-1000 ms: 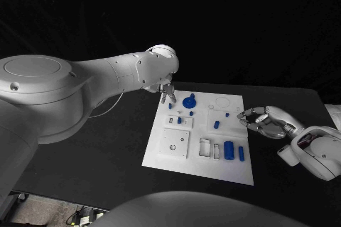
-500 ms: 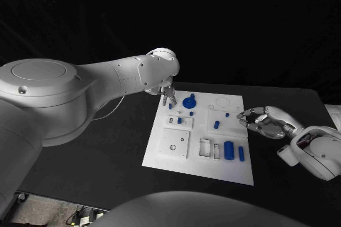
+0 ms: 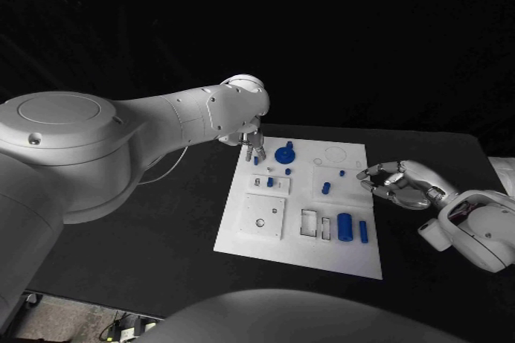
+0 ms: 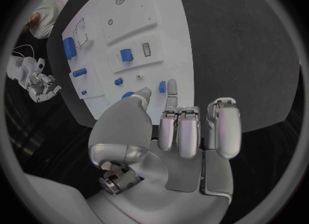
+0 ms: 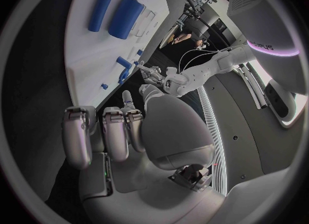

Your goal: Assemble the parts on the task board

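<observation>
Task board [image 3: 281, 235] with blue parts [image 3: 344, 226], left hand [image 3: 251, 144] empty at far corner, right hand [image 3: 395, 184] curled, empty

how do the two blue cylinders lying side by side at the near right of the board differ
The fat blue cylinder is clearly thicker than the thin blue cylinder. The fat blue cylinder lies closer to the board's rectangular slots; the thin blue cylinder lies nearer the right edge of the task board. Both are blue, lie flat and roughly parallel, and neither hand touches them.
</observation>
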Robot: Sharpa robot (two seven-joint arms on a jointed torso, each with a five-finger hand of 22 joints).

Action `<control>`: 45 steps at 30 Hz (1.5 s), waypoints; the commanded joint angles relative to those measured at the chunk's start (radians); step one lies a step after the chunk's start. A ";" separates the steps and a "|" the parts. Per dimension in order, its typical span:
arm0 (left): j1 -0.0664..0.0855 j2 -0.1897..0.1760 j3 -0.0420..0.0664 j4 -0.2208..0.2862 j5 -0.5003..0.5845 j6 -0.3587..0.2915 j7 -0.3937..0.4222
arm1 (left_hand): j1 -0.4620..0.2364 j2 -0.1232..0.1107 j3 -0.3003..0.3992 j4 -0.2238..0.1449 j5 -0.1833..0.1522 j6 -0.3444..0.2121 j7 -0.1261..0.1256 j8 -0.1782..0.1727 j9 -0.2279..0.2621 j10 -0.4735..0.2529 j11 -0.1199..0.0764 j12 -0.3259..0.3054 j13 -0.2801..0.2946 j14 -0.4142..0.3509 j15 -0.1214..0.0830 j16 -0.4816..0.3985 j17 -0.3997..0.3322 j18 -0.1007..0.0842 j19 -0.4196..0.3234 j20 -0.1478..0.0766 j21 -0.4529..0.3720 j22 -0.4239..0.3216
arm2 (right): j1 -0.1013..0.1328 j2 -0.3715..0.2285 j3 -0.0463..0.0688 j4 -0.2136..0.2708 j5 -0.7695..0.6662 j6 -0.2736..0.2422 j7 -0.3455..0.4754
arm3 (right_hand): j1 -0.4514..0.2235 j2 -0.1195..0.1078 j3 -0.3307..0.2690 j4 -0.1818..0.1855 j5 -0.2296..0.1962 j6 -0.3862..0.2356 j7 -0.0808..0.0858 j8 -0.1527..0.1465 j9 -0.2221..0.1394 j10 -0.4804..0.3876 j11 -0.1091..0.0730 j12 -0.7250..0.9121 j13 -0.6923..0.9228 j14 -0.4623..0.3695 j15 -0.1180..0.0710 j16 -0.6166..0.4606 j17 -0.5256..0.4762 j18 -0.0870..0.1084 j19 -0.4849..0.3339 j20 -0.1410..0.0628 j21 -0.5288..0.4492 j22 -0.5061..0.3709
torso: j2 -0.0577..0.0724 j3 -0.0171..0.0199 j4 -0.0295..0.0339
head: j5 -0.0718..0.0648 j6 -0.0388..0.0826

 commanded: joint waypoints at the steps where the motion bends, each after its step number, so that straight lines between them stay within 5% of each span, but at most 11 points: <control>1: -0.004 0.005 0.000 -0.001 0.013 0.000 0.011 | 0.015 -0.003 0.011 0.000 0.008 -0.005 0.003 -0.005 -0.005 0.104 0.006 0.002 0.263 0.107 0.009 0.003 0.263 0.002 0.045 0.008 -0.008 0.228 | 0.000 -0.001 0.000 0.003 -0.004 0.016 0.000 | 0.006 -0.003 0.004 0.000 0.004 -0.004 0.002 0.002 0.001 0.111 0.002 -0.004 0.261 0.106 0.007 0.003 0.263 -0.004 0.025 0.001 -0.001 0.229 | 0.000 0.0001 -0.0003 | -0.001 0.000; 24: -0.022 0.023 0.001 -0.037 -0.018 -0.008 0.013 | 0.033 -0.001 0.027 0.000 0.022 -0.018 0.007 -0.004 -0.018 0.104 0.010 0.002 0.263 0.107 0.012 0.003 0.263 0.005 0.038 0.012 -0.021 0.224 | 0.000 -0.006 0.000 0.007 -0.004 0.016 -0.001 | 0.005 -0.003 0.004 0.001 0.003 -0.003 0.002 0.003 0.002 0.111 0.002 -0.004 0.261 0.106 0.007 0.003 0.263 -0.003 0.024 0.001 -0.002 0.229 | 0.000 0.0000 -0.0003 | -0.004 0.000; 45: -0.024 0.028 0.001 -0.041 -0.003 -0.032 0.022 | 0.045 -0.002 0.037 -0.002 0.040 -0.017 0.008 0.000 -0.025 0.104 0.011 0.002 0.263 0.107 0.014 0.003 0.263 0.007 0.033 0.014 -0.030 0.221 | 0.000 -0.008 0.000 0.008 -0.005 0.022 -0.005 | 0.004 -0.003 0.005 0.001 0.003 -0.002 0.002 0.003 0.002 0.111 0.002 -0.004 0.261 0.106 0.007 0.003 0.263 -0.003 0.024 0.001 -0.002 0.229 | 0.000 0.0003 0.0001 | -0.007 0.000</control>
